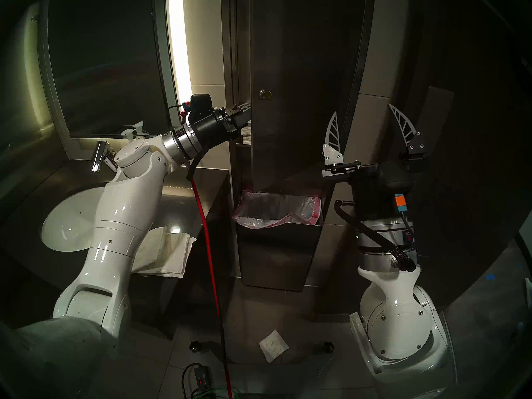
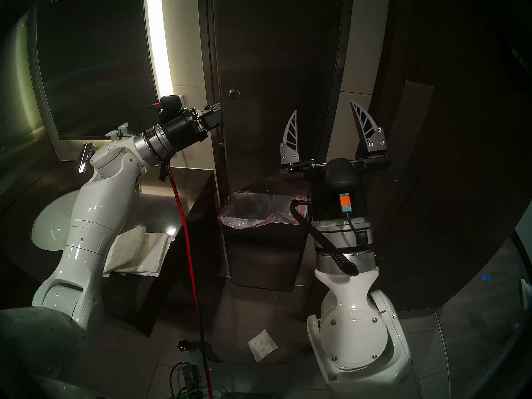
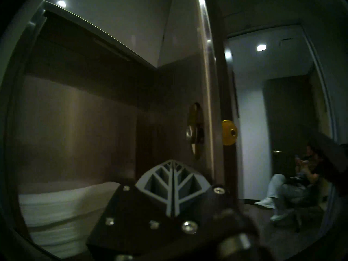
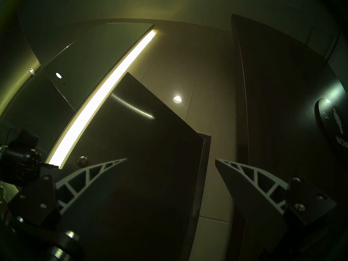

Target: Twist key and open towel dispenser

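Observation:
The towel dispenser is a tall steel wall cabinet, and its door stands swung out towards me. The key, with a gold head, sticks out of the round lock near the door's left edge, and shows too as the key and the key. My left gripper is shut and empty. Its tips reach behind the door's free edge, just below the lock's back. A white towel stack lies inside. My right gripper points up, open and empty, right of the door.
A steel bin with a pink-edged bag sits under the dispenser. Left of it are a counter with loose paper towels, a white sink, a faucet and a mirror. A red cable hangs down. A person sits beyond.

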{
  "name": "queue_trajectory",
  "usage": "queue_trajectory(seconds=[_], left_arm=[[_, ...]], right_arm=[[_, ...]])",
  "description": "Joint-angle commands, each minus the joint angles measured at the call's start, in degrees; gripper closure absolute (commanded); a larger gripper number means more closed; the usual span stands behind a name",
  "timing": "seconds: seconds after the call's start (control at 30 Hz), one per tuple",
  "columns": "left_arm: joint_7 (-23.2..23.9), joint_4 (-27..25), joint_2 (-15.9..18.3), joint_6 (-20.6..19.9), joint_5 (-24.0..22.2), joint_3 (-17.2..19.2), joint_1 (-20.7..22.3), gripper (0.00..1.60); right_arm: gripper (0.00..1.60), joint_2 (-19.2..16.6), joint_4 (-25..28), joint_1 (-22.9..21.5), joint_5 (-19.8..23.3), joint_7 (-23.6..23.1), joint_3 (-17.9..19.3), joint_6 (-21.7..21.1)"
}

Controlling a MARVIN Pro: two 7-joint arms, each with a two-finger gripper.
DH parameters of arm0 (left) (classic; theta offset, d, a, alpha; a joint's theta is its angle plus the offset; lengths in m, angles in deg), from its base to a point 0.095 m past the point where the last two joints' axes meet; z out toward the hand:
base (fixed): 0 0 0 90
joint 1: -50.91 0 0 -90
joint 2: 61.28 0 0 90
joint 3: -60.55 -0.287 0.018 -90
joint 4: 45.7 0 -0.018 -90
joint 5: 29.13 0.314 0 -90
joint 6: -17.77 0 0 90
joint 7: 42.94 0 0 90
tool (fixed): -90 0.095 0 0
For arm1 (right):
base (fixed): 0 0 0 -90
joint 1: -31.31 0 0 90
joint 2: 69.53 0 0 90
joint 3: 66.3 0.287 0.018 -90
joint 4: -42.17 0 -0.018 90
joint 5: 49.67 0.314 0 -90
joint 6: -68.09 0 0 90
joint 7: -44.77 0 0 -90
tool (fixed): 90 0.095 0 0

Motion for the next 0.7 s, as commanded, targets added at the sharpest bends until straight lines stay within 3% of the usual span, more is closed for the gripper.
queue_trajectory(seconds=[0.0, 0.07, 0.17, 0.33, 0.47, 0.57, 0.6, 0.67], left_arm=[[5.9, -0.7, 4.7, -5.2, -5.5, -1.1, 1.9, 1.60], [9.7, 0.7, 4.7, -5.4, -4.4, -1.0, 2.7, 1.60], [9.1, 1.3, 4.4, -3.7, -3.5, -1.0, 2.8, 1.60], [11.1, 3.2, 2.9, -6.7, -7.6, 0.4, 3.7, 1.60], [11.6, 3.3, 3.8, -6.9, -6.5, -0.1, 3.5, 1.60], [10.2, 2.5, 3.8, -6.0, -5.7, 0.6, 2.4, 1.60], [6.0, 1.3, 3.4, -3.9, -3.6, 1.4, 1.5, 1.60], [5.5, 1.7, 3.2, -2.8, -3.0, 1.4, 1.5, 1.60]], right_arm=[[0.00, 0.0, 0.9, -0.2, -0.1, 0.1, 0.2, 0.3], [0.00, -0.1, 0.9, -0.2, -0.1, 0.1, 0.2, 0.2], [0.00, -0.1, 0.9, -0.2, 0.0, 0.1, 0.2, 0.2], [0.00, -0.2, 0.9, -0.2, 0.0, 0.1, 0.2, 0.2], [0.00, -0.2, 0.9, -0.2, 0.0, 0.1, 0.2, 0.2], [0.00, -0.2, 0.9, -0.2, 0.0, 0.2, 0.2, 0.2], [0.00, -0.2, 0.9, -0.2, 0.0, 0.2, 0.2, 0.2], [0.00, -0.3, 0.9, -0.2, 0.0, 0.2, 0.2, 0.2]])
